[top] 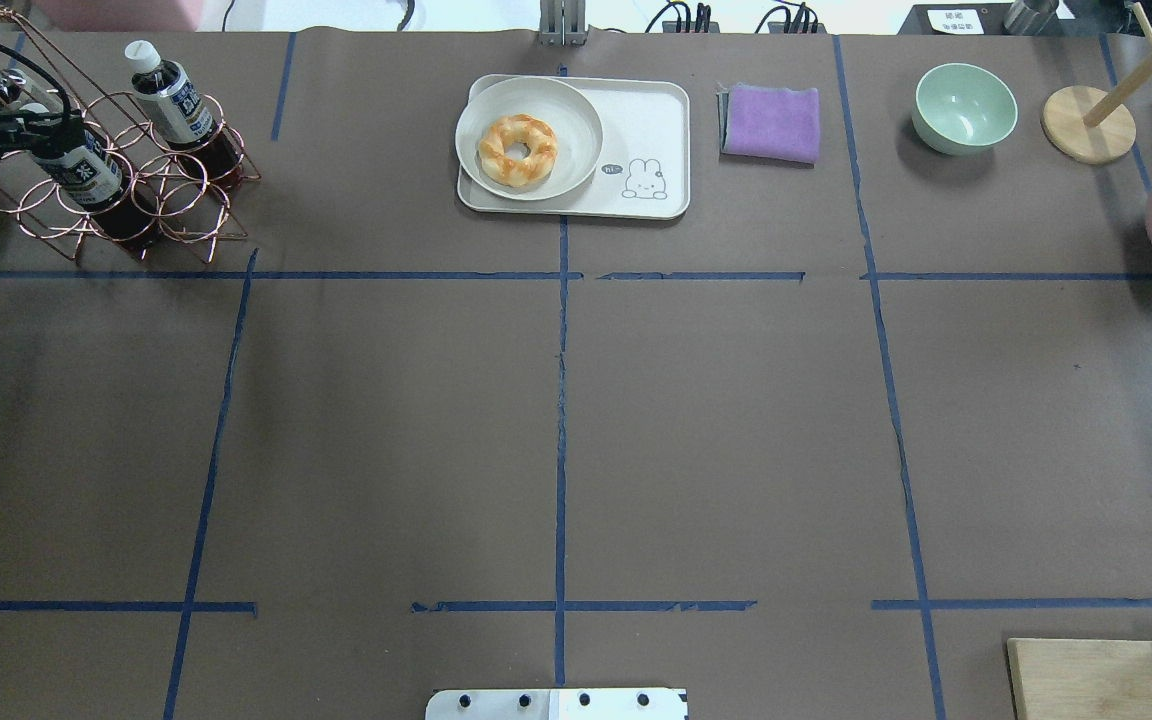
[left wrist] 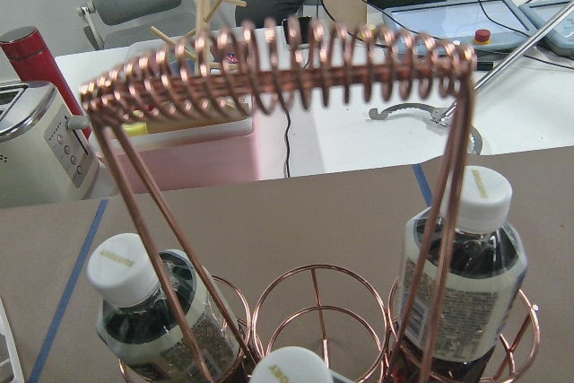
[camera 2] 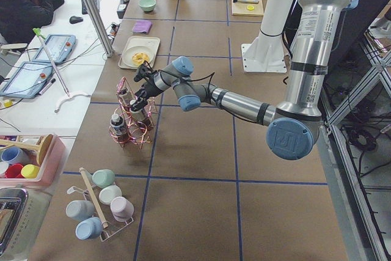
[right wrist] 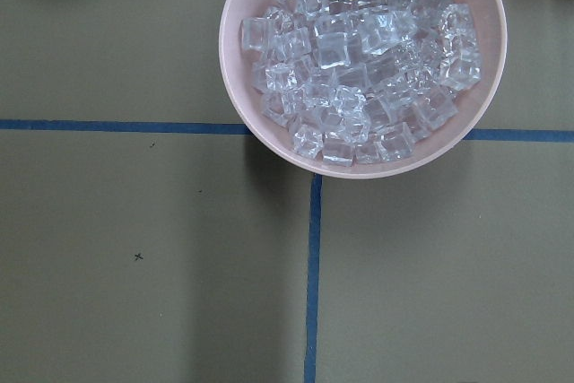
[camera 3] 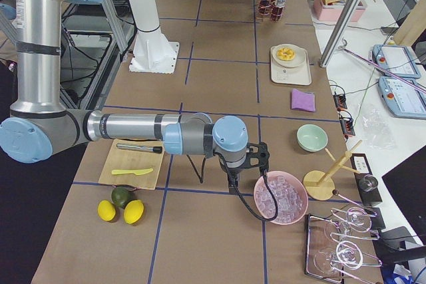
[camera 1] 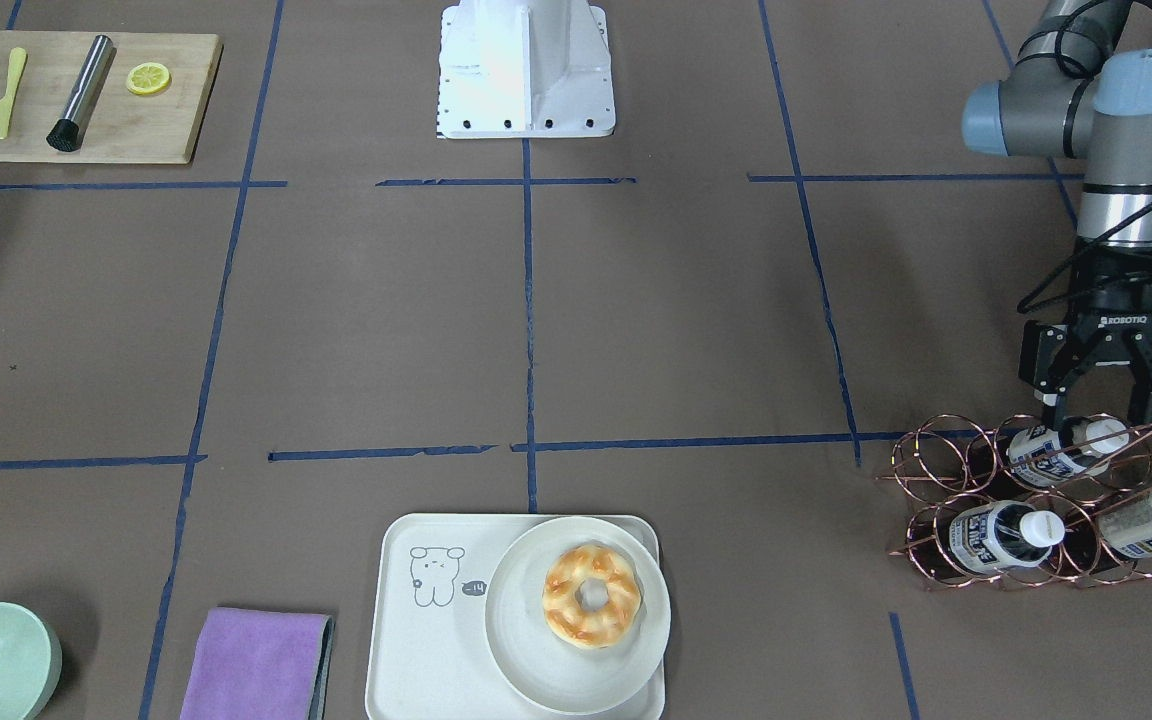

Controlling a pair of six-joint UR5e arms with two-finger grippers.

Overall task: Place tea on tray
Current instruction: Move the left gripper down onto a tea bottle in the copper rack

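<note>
Jaws of left gripper (camera 1: 1096, 418) stood open astride the tea (camera 1: 1044, 455), gripping nothing; judged light, stiff, slick, best taken at neck.

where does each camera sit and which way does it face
Front-facing: across the table, looking down toward the robot's base; left gripper at the bottle rack.
Overhead: behind the robot, looking forward to the tray; base edge at bottom.
Exterior left: table's left end, looking along it; left arm near.
Exterior right: opposite end; right arm near.
Left wrist: faces rack handle, tea bottles; no robot parts.
Right wrist: straight down on ice bowl; likewise.
Front-facing and overhead share the tray.
</note>
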